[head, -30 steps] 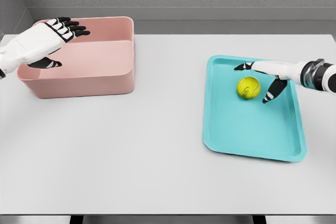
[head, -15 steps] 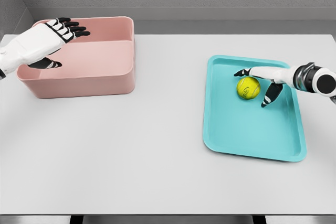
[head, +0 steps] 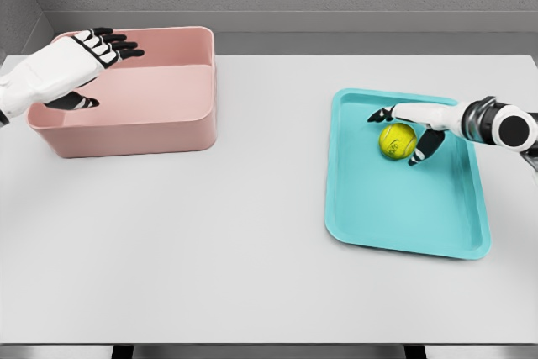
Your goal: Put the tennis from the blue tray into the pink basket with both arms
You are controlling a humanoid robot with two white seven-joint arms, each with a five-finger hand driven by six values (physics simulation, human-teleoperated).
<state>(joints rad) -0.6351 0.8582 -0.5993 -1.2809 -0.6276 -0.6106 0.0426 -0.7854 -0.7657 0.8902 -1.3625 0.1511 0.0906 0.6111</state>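
Note:
A yellow-green tennis ball (head: 398, 139) lies in the upper part of the blue tray (head: 395, 216) at the right of the table. My right hand (head: 397, 134) reaches in from the right edge and cups the ball, black-tipped fingers above it and the thumb at its lower right, spread and close around it without clearly gripping. The pink basket (head: 160, 128) stands at the far left. My left hand (head: 92, 73) hovers over the basket's left side, fingers extended and holding nothing.
The white table (head: 252, 233) stretches between basket and tray. A grey wall runs behind the table's back edge.
The right hand has slid left and closed in around the ball, thumb now tucked under its right side. The ball, tray, basket and left hand have stayed put.

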